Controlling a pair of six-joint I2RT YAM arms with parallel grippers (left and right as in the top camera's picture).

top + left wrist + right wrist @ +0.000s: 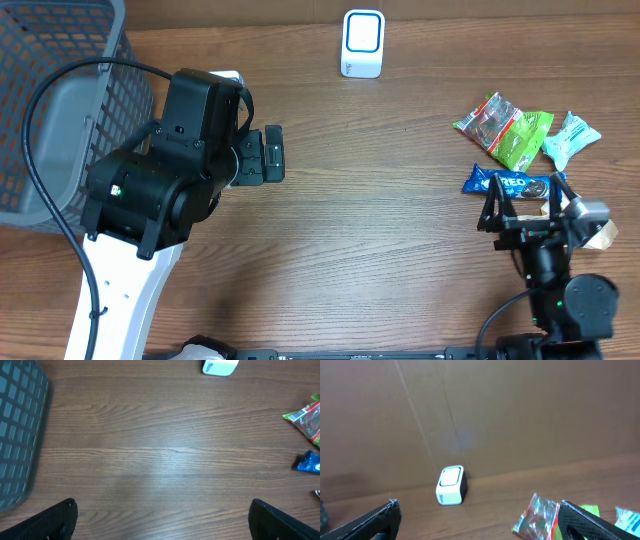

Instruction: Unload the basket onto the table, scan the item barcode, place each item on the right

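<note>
Counter [400, 250] of brown wood spreads under me, a grey mesh basket [60, 100] at its far-left corner. My left jaws stand wide and empty over bare wood near the basket. My right jaws, equally wide, hold nothing at the near right. The white scanner [362, 43] sits at the far edge, well apart from both. 4 snack packets lie on the right: a red-and-green packet [505, 128], a teal packet [570, 138] beside it, and a blue and a tan packet [510, 183] just under my right jaws.

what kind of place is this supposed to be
Probably a mock shop checkout on a wooden table: what looks like a small white scanner at the back, snack packets piled at one side, and a grey basket at the other.
</note>
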